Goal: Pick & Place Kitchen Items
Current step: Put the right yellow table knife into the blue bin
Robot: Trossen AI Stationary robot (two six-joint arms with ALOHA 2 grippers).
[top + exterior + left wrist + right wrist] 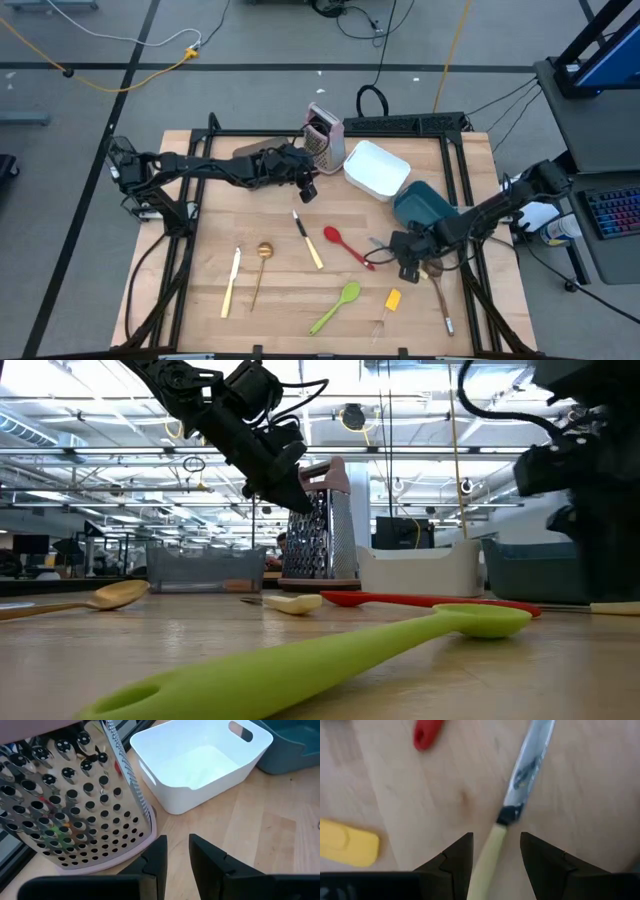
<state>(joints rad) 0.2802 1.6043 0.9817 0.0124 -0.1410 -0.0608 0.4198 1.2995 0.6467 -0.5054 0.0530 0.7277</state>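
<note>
Wooden table carries all items. At its far edge stand the metal box grater, the white container and the teal container.

Left gripper hovers just beside the grater's upper part, fingers slightly parted with nothing between them; the white container lies beyond.

Right gripper sits low over the table near the teal container, fingers spread. A cream-handled knife lies on the wood directly in line with the gap; its handle runs in between the two fingers, blade pointing away. Contact between fingers and handle cannot be confirmed.

Remaining utensils lie flat on the table: green spoon, red spoon, a second cream-handled knife, gold spoon, pale utensil, yellow spatula.
</note>
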